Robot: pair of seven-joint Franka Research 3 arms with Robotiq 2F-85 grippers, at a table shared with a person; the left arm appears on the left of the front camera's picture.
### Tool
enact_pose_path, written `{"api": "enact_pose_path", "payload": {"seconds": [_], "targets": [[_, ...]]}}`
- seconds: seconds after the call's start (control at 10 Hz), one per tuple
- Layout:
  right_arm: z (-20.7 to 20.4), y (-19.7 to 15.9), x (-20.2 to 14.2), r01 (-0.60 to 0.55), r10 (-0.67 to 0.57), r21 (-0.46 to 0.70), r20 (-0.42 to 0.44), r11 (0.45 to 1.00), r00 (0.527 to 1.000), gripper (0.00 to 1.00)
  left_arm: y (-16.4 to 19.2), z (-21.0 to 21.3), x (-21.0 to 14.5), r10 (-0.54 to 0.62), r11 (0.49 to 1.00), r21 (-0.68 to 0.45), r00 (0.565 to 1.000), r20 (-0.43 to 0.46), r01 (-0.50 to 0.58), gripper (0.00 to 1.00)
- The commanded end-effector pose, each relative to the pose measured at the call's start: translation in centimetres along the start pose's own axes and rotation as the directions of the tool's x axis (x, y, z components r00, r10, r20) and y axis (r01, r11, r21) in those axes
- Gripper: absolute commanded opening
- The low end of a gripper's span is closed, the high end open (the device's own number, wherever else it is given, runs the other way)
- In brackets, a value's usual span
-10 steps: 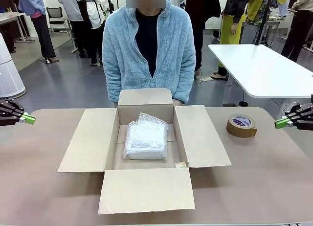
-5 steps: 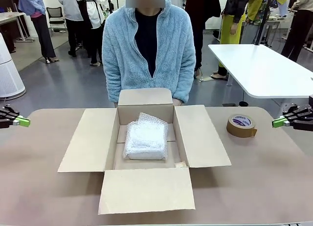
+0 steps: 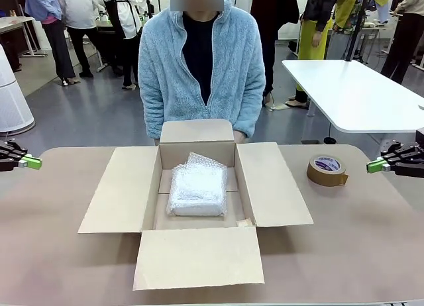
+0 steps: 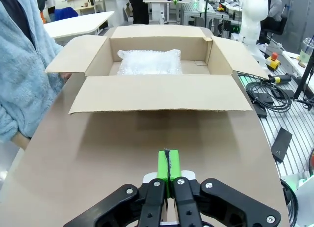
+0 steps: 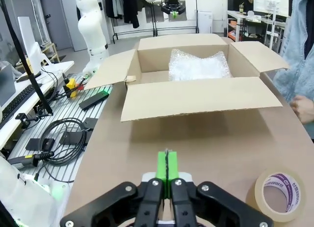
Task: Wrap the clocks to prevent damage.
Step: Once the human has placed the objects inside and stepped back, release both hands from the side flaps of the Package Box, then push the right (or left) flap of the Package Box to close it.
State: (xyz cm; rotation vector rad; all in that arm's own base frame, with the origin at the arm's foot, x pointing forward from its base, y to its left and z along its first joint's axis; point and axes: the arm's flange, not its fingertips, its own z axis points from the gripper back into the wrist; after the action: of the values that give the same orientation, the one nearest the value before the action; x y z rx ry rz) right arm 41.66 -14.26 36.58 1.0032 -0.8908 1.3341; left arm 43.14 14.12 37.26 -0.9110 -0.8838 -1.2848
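Observation:
The clocks show as a whitish bubble-wrapped bundle [image 3: 197,189] lying inside an open cardboard box [image 3: 119,190] at the table's middle; the bundle [image 4: 149,62] also appears in the left wrist view and the bundle [image 5: 198,65] in the right wrist view. My left gripper [image 3: 36,163] hovers at the far left edge, shut with nothing in it, well away from the box. My right gripper [image 3: 372,166] is at the far right, shut and empty, just right of the tape roll. In the wrist views the green pads of the left gripper [image 4: 168,164] and right gripper [image 5: 167,165] press together.
A brown tape roll [image 3: 326,170] lies right of the box, and the tape roll [image 5: 280,195] sits beside my right gripper. The person in a light blue fleece [image 3: 202,61] stands behind the box. All four box flaps are folded out. A white table [image 3: 358,94] stands at back right.
Both grippers have drifted slightly toward the picture's left edge and stayed shut. The box, bundle and tape have not moved.

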Motion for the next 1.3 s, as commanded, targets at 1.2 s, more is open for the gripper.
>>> {"api": "enact_pose_path", "payload": {"seconds": [1.2], "targets": [[0.12, 0.05, -0.05, 0.001, -0.001, -0.004, 0.003, 1.000, 1.000, 0.01, -0.33, 0.48, -0.22, 0.006, 1.000, 0.006, 1.000, 0.013, -0.006, 0.00]]}}
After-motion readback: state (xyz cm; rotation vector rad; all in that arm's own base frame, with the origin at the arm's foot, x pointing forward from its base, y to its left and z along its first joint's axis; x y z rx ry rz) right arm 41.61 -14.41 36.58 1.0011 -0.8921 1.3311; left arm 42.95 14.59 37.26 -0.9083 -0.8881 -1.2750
